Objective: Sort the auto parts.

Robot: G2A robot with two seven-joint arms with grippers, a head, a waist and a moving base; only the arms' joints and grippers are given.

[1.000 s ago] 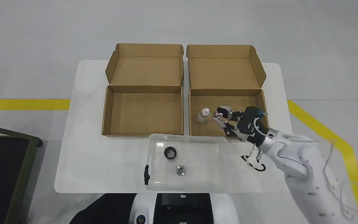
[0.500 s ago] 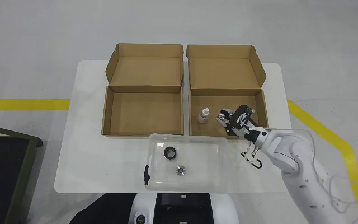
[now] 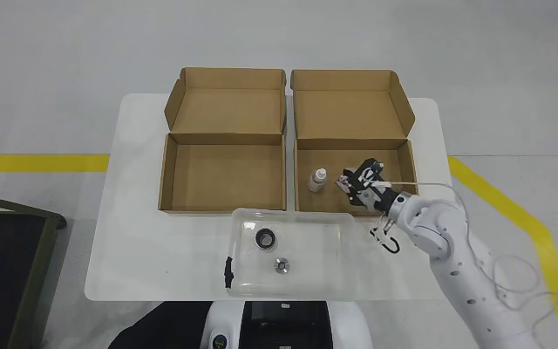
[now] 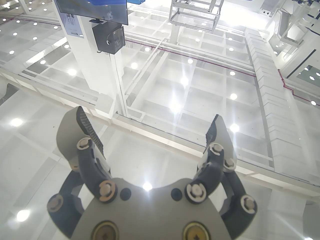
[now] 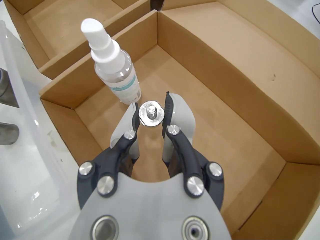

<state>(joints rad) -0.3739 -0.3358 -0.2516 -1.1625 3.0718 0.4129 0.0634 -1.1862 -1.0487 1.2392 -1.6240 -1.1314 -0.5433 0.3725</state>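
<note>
Two changes from a second ago, top view: the right arm's wrist has turned and drawn in over the right brown cardboard box (image 3: 352,142), and the forearm now sits nearer the tray. The fingertips have come down. Bottle and tray parts are unmoved.

Right gripper (image 5: 151,103) is above that box, clamped on a small round silver metal part with a centre stud (image 5: 151,114). Can't tell if the part touches the box floor. Just beside it stands a clear plastic spray bottle with white cap (image 5: 112,58), upright, near the box's left wall.

Left brown cardboard box (image 3: 222,174) sits beside it with a narrow gap between, flaps open.

Clear plastic tray (image 3: 323,262) lies in front of both boxes on the white table (image 3: 139,227). It holds a dark metal ring (image 3: 265,236) and a small silver part (image 3: 281,265), set apart.

Left gripper (image 4: 147,116) points up at the ceiling, fingers spread wide, holding nothing.
</note>
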